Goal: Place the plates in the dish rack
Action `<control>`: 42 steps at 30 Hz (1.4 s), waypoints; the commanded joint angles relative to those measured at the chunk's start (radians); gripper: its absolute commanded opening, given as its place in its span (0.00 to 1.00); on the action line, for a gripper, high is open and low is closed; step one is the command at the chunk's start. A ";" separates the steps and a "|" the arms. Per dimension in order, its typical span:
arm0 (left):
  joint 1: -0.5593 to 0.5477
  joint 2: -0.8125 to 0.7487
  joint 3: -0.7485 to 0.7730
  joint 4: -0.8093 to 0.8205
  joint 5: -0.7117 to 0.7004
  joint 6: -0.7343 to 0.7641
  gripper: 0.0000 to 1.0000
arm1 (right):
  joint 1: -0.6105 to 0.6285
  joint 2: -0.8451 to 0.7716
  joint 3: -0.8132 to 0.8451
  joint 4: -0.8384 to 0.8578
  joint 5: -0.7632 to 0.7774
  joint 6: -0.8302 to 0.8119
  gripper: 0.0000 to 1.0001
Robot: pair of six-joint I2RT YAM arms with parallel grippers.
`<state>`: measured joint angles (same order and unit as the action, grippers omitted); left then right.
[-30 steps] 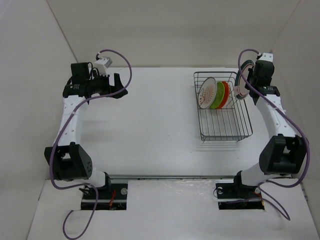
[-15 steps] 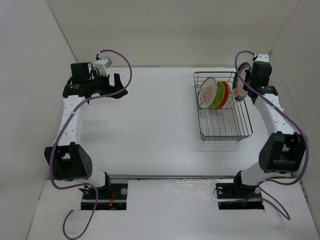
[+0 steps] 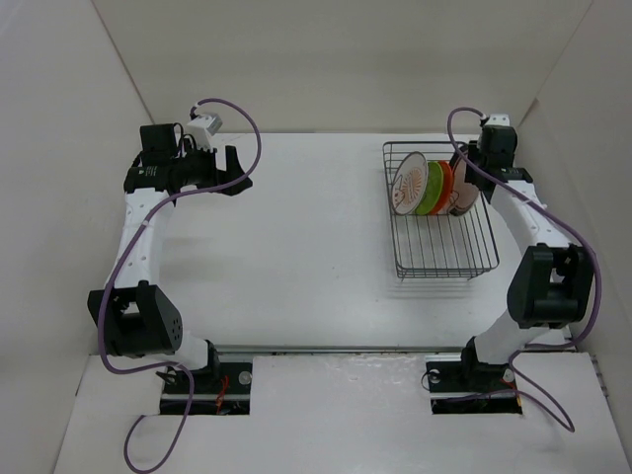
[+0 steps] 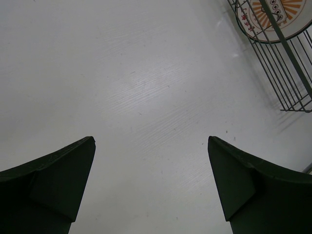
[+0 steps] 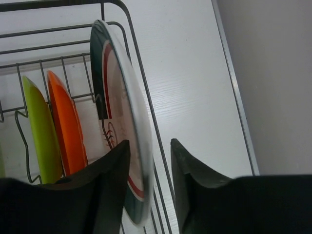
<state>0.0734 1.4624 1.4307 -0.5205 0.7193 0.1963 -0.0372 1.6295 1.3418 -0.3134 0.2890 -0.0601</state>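
Observation:
The black wire dish rack (image 3: 444, 252) stands at the back right of the table. In it the sunburst plate (image 3: 407, 184), the lime green plate (image 3: 431, 188) and the orange plate (image 3: 445, 185) stand on edge. The ringed white plate (image 5: 122, 97) stands upright at the rack's right end, against its wall. My right gripper (image 5: 150, 142) straddles this plate's rim with its jaws apart, and a gap shows between the plate and the right finger. My left gripper (image 3: 237, 170) hangs open over the back left of the table, holding nothing.
The right side wall rises close beside the rack, with a narrow strip of table (image 5: 195, 87) between them. In the left wrist view the rack's corner (image 4: 292, 73) and the sunburst plate (image 4: 278, 19) show at the top right.
My right gripper carried the ringed plate leftward from outside the rack's right wall into the rack, then its jaws parted. The left arm has not moved.

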 commanded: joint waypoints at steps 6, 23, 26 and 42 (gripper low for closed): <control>-0.004 -0.025 0.000 -0.001 0.020 0.014 1.00 | 0.010 -0.037 0.059 0.021 0.058 -0.006 0.58; -0.004 -0.045 0.236 -0.038 -0.512 -0.064 1.00 | 0.123 -0.430 0.212 -0.231 0.001 0.072 0.99; 0.014 -0.072 0.306 -0.076 -0.598 -0.075 1.00 | 0.177 -0.517 0.223 -0.272 -0.008 0.094 0.99; 0.025 -0.401 0.355 -0.213 -0.641 -0.054 1.00 | 0.240 -0.867 0.163 -0.401 0.039 0.103 0.99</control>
<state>0.0959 1.0954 1.8309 -0.7166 0.0948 0.1406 0.1917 0.7422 1.5375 -0.6922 0.3153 0.0341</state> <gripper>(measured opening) 0.997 0.993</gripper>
